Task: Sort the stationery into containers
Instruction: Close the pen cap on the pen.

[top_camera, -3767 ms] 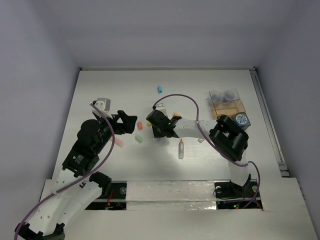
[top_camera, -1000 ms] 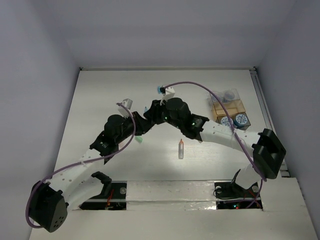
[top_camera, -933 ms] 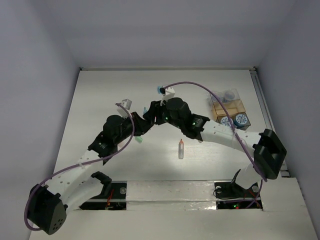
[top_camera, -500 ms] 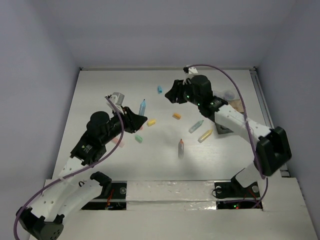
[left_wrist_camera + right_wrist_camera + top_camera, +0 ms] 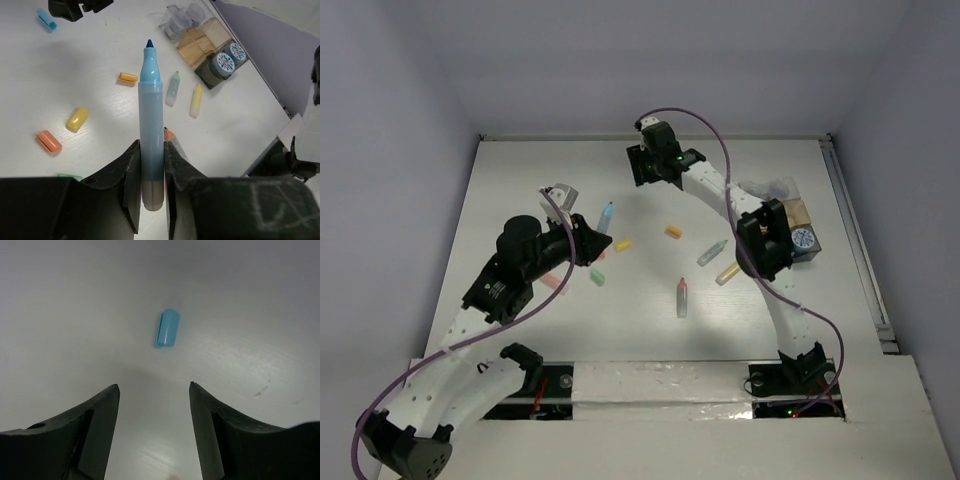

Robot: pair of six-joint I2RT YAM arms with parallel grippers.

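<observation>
Looks like a capping step. Left hand (image 5: 150, 150) is clamped on the uncapped light blue pen (image 5: 150, 115), tip pointing away, lifted over mid-worktop (image 5: 540, 180). Right arm is stretched to the far side, right hand (image 5: 154, 395) spread wide w/ nothing in it, hovering just short of the blue cap (image 5: 167, 328). Next, I reckon: drop and pinch the cap w/o knocking it. Containers (image 5: 200, 40) sit at right, 2 tape rolls (image 5: 224, 62) inside.

Bare table (image 5: 75, 300) lies between the right tool (image 5: 154, 385) and the blue cap (image 5: 167, 328) — open approach.
</observation>
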